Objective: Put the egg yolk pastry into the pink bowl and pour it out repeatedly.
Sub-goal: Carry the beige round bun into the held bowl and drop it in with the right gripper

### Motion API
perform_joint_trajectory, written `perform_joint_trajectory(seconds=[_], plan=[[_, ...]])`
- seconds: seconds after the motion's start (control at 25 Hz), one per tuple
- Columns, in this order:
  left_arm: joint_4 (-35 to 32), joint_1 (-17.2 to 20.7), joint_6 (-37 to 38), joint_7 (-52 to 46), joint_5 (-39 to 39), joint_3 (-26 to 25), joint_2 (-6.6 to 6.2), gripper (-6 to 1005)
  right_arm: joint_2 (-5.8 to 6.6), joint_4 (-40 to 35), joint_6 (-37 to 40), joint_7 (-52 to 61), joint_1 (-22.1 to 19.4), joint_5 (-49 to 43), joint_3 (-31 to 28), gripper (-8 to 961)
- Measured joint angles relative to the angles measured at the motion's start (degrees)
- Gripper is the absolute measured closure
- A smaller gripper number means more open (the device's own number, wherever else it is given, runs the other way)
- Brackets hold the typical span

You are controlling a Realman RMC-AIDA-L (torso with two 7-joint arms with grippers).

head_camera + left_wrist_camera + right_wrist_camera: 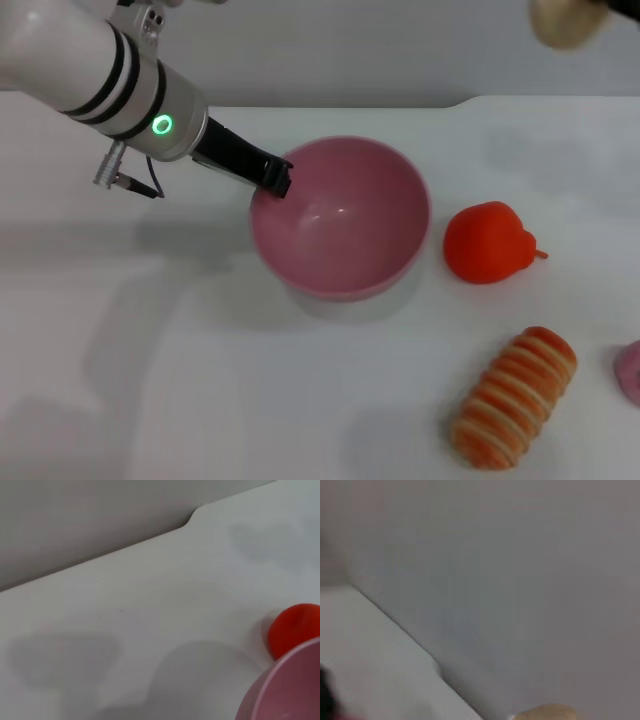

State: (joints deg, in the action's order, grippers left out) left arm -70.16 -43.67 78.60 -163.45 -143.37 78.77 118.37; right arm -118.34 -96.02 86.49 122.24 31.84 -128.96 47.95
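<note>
The pink bowl (345, 225) is held up above the middle of the white table and holds nothing. My left gripper (278, 178) is shut on its far-left rim, one black finger inside the bowl. The bowl's rim also shows in the left wrist view (290, 685). The egg yolk pastry (565, 22) is a pale beige lump high in the air at the far right, well above the table and to the right of the bowl. My right gripper holds it there; only a dark bit of the gripper shows at the picture's top edge. The pastry's edge shows in the right wrist view (545, 712).
A red-orange pear-like fruit (490, 243) lies just right of the bowl and shows in the left wrist view (292, 627). An orange-and-cream striped roll (515, 398) lies at the front right. A pink object (630, 372) is cut off at the right edge.
</note>
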Motion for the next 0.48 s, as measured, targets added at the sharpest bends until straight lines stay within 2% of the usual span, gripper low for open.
perform_joint_trajectory(seconds=[0.08,0.2,0.28,0.32,0.48], plan=[[0.1,0.0,-0.3,0.0,0.5,0.0,0.01,958,0.05,-0.4,1.6,-0.1,1.2,8.0,2.9,890],[0.1,0.0,-0.5,0.0,1.2,0.1,0.01,958,0.05,1.1,1.7,-0.5,2.3,9.8,6.4,892],[0.1,0.0,-0.7,0.0,1.4,0.1,0.02,958,-0.02,5.7,1.3,-1.9,4.5,11.8,11.3,894],[0.1,-0.1,-0.8,0.0,1.5,0.1,0.02,958,-0.02,5.7,1.3,-1.9,4.5,11.8,11.3,894],[0.3,-0.1,-1.1,0.0,1.7,0.2,0.02,958,0.11,15.3,1.9,-3.5,9.1,13.2,14.7,897]])
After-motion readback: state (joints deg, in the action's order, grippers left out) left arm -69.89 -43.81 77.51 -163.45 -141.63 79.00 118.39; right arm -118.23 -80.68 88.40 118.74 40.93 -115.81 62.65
